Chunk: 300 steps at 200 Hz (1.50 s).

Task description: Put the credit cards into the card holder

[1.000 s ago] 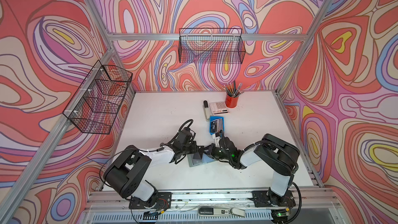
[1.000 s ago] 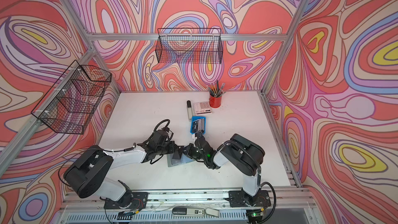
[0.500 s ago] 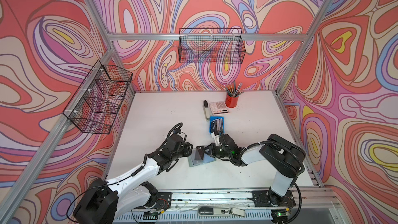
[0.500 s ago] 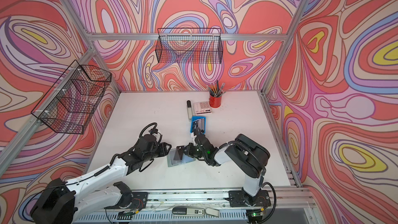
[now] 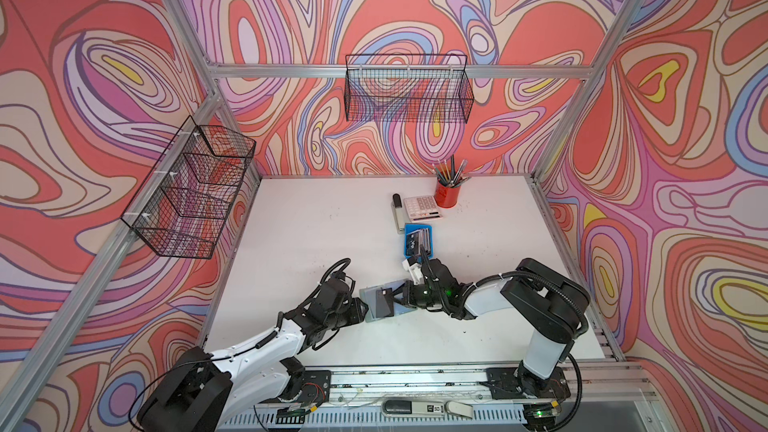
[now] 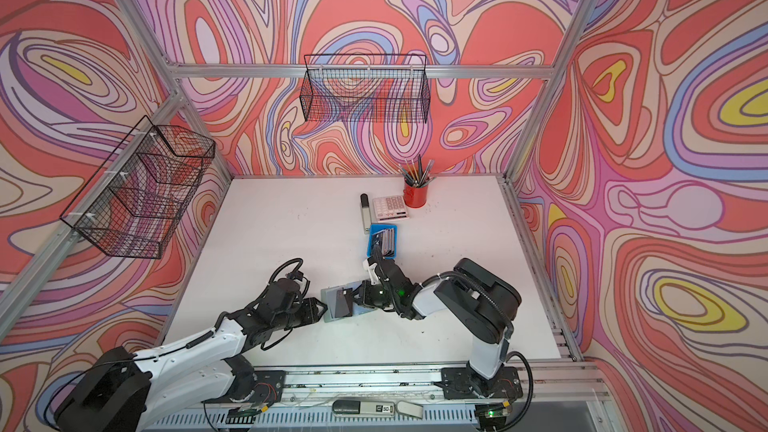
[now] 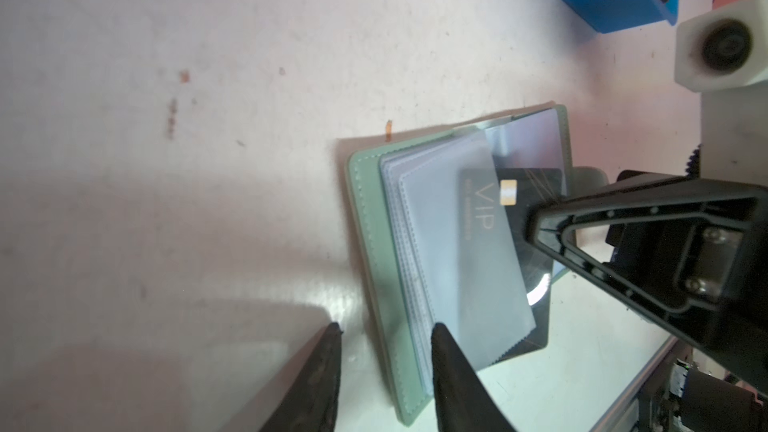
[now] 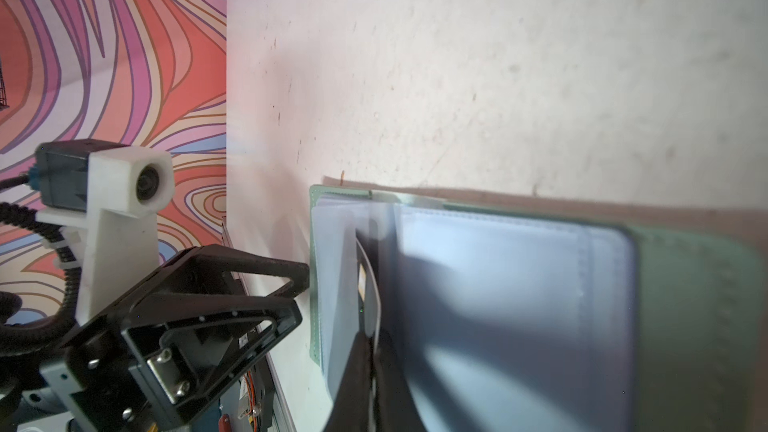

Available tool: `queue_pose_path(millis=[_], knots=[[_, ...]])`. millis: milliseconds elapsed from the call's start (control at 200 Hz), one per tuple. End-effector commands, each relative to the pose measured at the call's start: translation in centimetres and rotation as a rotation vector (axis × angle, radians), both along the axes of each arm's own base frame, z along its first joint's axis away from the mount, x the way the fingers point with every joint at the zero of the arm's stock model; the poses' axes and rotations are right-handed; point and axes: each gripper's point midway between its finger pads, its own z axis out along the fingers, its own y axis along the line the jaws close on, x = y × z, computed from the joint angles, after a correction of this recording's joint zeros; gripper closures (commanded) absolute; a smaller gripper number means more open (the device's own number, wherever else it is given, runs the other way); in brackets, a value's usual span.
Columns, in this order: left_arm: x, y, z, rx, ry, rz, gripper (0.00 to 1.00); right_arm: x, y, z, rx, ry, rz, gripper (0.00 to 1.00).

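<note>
In both top views the sage-green card holder (image 5: 366, 296) lies open on the white table (image 5: 311, 222) directly between the two pincers, so each can work one side of it. The right pincer (image 5: 400, 300) is clamped on the dark VIP card (image 6: 343, 304), and the other credit cards (image 5: 418, 239) sit in the blue tray (image 5: 417, 226) just behind its wrist. The left wrist view shows the left pincer (image 7: 384, 331) with tips apart, one over the clear sleeves (image 7: 449, 251) and one on bare table outside the cover, seemingly placed to steady the booklet against the push. The right wrist view shows the card edge-on ahead of the closed tips, partly inside a sleeve pocket
</note>
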Motion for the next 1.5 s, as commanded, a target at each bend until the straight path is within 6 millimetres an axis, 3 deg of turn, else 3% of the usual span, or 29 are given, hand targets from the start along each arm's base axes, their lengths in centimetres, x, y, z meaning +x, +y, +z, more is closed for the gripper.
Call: queue_pose_path(millis=[0,110,401,841,876,967,1027,1057,1077,1297,1417,1497], knots=[[0.3,-1.3,0.2,-0.049,-0.011,-0.026,0.65,-0.9,-0.7,-2.1,-0.077,0.045,0.030,1.00],[0.7,-1.6,0.3,-0.048,-0.018,-0.033,0.71,-0.7,-0.5,-2.6,-0.083,0.046,0.034,1.00],[1.5,-2.3,1.0,-0.042,-0.041,-0.060,0.74,0.1,0.4,-2.4,-0.068,0.001,0.052,1.00],[1.9,-2.6,1.4,-0.036,-0.053,-0.071,0.76,0.3,-0.4,-3.8,-0.187,-0.016,0.078,1.00],[1.9,-2.6,1.4,-0.036,-0.054,-0.071,0.75,0.3,-0.5,-3.6,-0.191,-0.019,0.076,0.99],[1.9,-2.5,1.7,-0.038,-0.059,-0.068,0.72,0.7,-1.1,-2.6,-0.220,-0.042,0.055,0.82],[1.9,-2.4,2.0,-0.036,-0.067,-0.064,0.71,1.2,-1.6,-1.7,-0.250,-0.066,0.033,0.76],[2.0,-2.3,2.2,-0.037,-0.071,-0.062,0.70,1.2,-2.1,-1.9,-0.283,-0.064,0.022,0.75],[1.9,-2.3,2.2,-0.033,-0.072,-0.061,0.70,1.5,-2.1,-0.8,-0.279,-0.084,0.013,0.75],[1.9,-2.2,2.9,-0.036,-0.084,-0.063,0.68,2.3,-3.9,2.6,-0.340,-0.155,-0.058,0.69],[2.0,-2.1,2.8,-0.028,-0.081,-0.057,0.67,1.4,-3.1,3.9,-0.327,-0.199,-0.048,0.67],[2.1,-2.0,2.6,-0.023,-0.079,-0.052,0.64,0.5,-2.2,3.4,-0.341,-0.203,-0.031,0.67]])
